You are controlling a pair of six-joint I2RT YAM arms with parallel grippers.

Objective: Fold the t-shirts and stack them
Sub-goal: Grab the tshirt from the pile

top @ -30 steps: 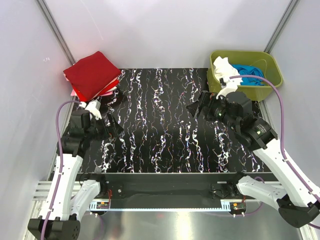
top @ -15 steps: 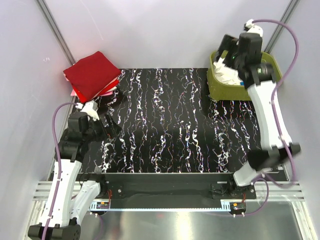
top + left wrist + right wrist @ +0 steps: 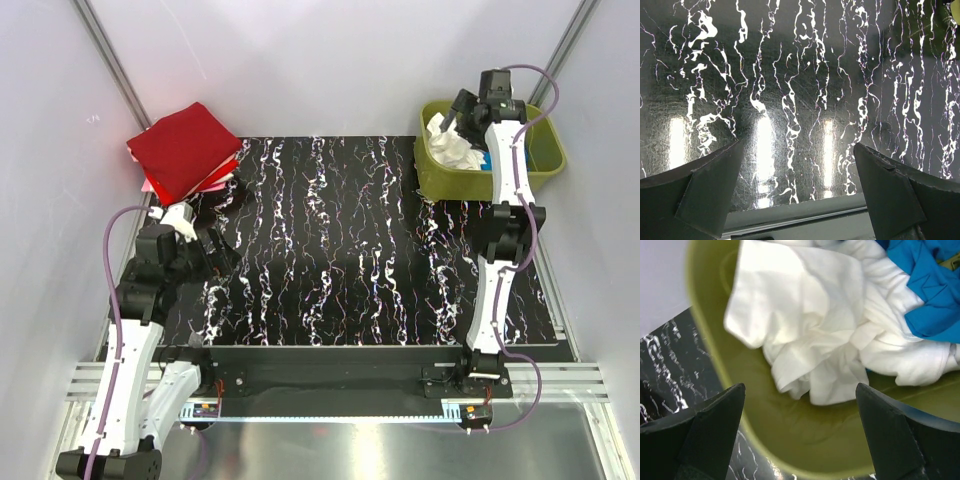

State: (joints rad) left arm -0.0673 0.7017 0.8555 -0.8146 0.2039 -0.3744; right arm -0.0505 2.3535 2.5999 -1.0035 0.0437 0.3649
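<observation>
A crumpled white t-shirt (image 3: 452,147) lies in the olive-green bin (image 3: 545,135) at the back right, beside a blue garment (image 3: 487,160). In the right wrist view the white t-shirt (image 3: 815,330) fills the bin (image 3: 805,440) under my open, empty right gripper (image 3: 800,435). My right gripper (image 3: 462,108) hovers over the bin. A folded red t-shirt (image 3: 183,148) lies on a pink one (image 3: 215,180) at the back left. My left gripper (image 3: 222,250) is open and empty over the mat's left side; it is also open in the left wrist view (image 3: 797,192).
The black marbled mat (image 3: 340,250) covers the table and shows in the left wrist view (image 3: 800,90). Grey walls stand at the back, left and right. The metal rail (image 3: 330,380) runs along the near edge.
My right arm swung from the mat's right side back, and now reaches down over the bin. The left arm barely moved.
</observation>
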